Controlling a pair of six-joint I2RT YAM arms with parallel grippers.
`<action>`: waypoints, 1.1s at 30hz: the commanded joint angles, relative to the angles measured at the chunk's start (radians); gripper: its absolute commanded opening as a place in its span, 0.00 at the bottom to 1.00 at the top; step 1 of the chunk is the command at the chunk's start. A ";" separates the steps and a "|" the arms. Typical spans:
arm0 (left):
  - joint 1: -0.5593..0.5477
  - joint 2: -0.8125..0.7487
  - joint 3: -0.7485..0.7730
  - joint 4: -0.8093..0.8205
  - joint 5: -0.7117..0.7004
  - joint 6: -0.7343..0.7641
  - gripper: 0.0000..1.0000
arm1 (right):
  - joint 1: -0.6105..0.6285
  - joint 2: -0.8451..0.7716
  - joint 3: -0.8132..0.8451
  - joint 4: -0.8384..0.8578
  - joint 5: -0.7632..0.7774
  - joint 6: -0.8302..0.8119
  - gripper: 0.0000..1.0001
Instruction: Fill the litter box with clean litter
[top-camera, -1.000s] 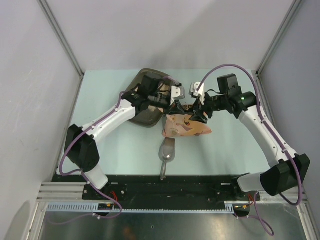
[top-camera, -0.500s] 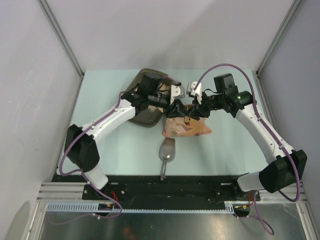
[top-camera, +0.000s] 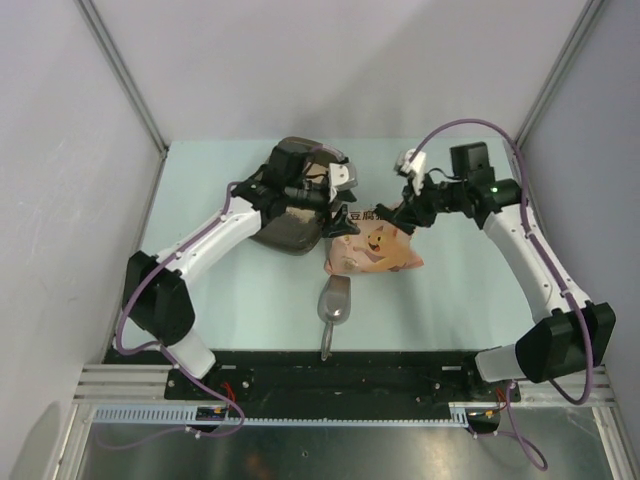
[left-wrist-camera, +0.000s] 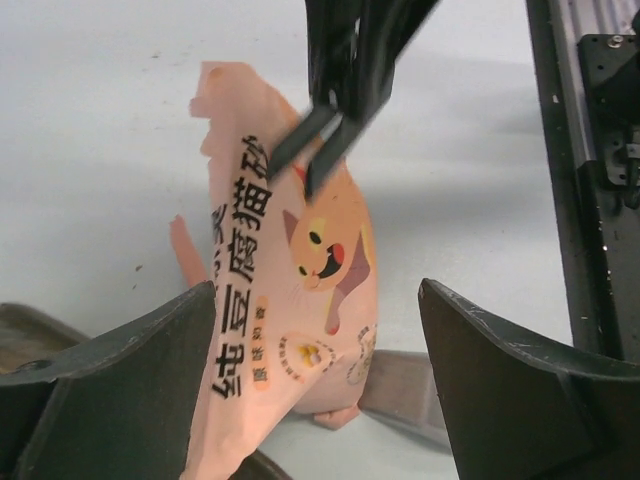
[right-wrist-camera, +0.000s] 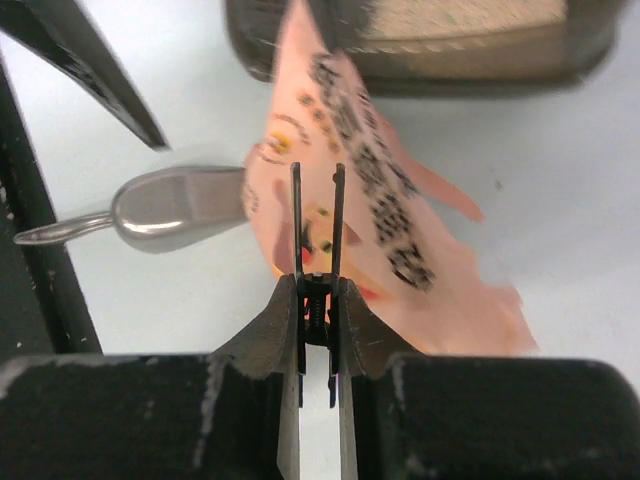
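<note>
- Since a second ago the left tool (left-wrist-camera: 315, 290) has let go of the bag (top-camera: 375, 252) and drawn back toward the litter box (top-camera: 295, 238). The right tool (right-wrist-camera: 318, 175) has closed on a black clip and is taking it away.
- Left tool: fingers wide apart and holding nothing, the bag hanging in the gap between them.
- Right tool: clamped on the black clip, clear of the bag. The pinch is thin, with only the narrow clip between the fingers.
- The litter box sits at the back left of the counter (top-camera: 250, 290), partly under the left arm. The clean litter (right-wrist-camera: 470, 15) shows inside it as a pale sandy layer.
- A metal scoop (top-camera: 335, 300) lies just in front of the bag, bowl toward it, untouched.
- The salmon-pink bag carries a cartoon cat and bold black Chinese characters that appear to read 纯豆腐猫砂. The smaller print is too fine to read.
</note>
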 joint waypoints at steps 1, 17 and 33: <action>0.013 -0.057 0.003 0.014 -0.065 -0.037 0.87 | -0.180 -0.049 0.052 -0.006 -0.053 0.158 0.00; 0.020 -0.018 0.017 0.014 -0.233 -0.216 0.94 | -0.587 0.223 -0.230 -0.275 -0.045 0.086 0.00; 0.077 -0.031 -0.046 0.012 -0.290 -0.287 1.00 | -0.624 0.293 -0.242 -0.117 0.030 0.143 0.79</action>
